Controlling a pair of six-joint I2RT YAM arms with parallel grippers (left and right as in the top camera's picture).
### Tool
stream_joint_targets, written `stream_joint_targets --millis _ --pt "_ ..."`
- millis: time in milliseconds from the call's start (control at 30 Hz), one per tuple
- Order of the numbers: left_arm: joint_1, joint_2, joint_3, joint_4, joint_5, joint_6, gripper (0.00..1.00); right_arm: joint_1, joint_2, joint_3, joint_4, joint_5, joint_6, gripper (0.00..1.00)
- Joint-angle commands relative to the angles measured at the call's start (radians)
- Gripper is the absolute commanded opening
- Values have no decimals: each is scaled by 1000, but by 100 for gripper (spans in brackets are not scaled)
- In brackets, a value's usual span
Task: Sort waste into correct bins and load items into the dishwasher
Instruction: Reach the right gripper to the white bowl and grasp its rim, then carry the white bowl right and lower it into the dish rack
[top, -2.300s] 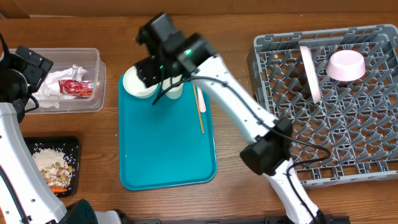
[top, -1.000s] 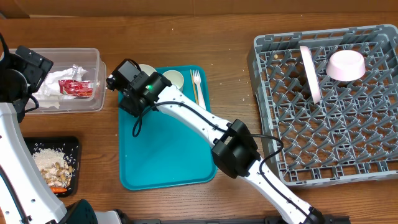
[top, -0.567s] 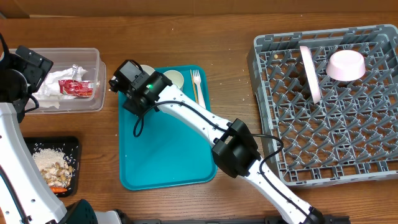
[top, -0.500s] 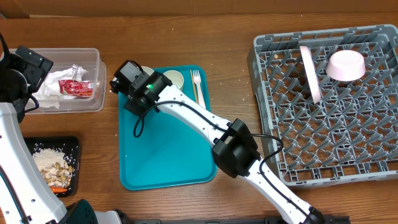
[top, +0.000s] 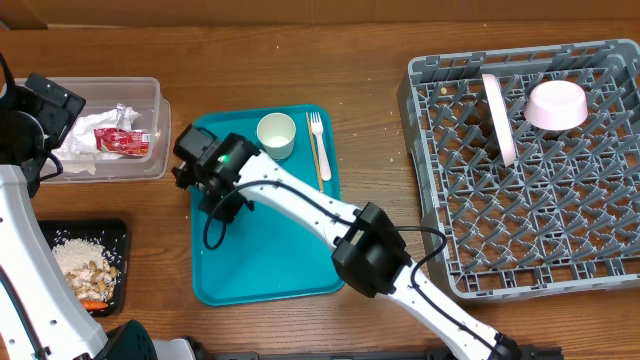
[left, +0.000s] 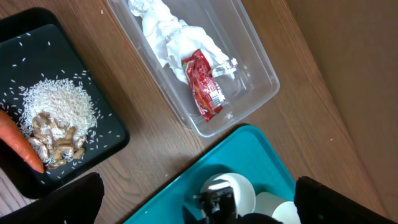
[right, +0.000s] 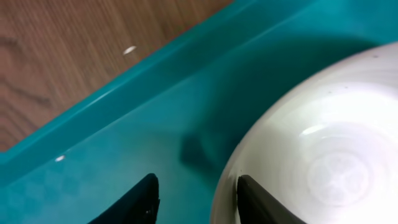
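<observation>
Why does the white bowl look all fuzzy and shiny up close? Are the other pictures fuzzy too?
Right wrist: the camera sits very near, so the bowl and tray blur, and light glares off the bowl's inside. Left wrist: sharp, each grain of rice shows. Overhead: sharp and evenly lit, soft shadows only.

Looks like a robot lab bench staged as a kitchen clean-up: plain wooden table (top: 370, 100) with a white robot arm (top: 300, 200) working over it. Grey dish rack (top: 415, 120) at the right edge, teal tray (top: 280, 260) mid-desk, clear box (top: 100, 82) of trash at the far-left corner, black tray (top: 124, 240) of food scraps at the near-left corner.
</observation>
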Motion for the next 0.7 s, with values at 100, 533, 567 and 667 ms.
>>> stream_joint_targets --millis 100,533,567,667 --pt "0 0 3 -3 0 -14 100 31 -60 44 -29 56 35 35" --pt "0 0 3 -3 0 -14 100 31 -64 89 -52 60 81 26" --pt "0 0 3 -3 0 -14 100 31 -64 95 -55 60 80 23" --pt "0 0 3 -3 0 -14 100 31 -64 96 -62 60 80 16"
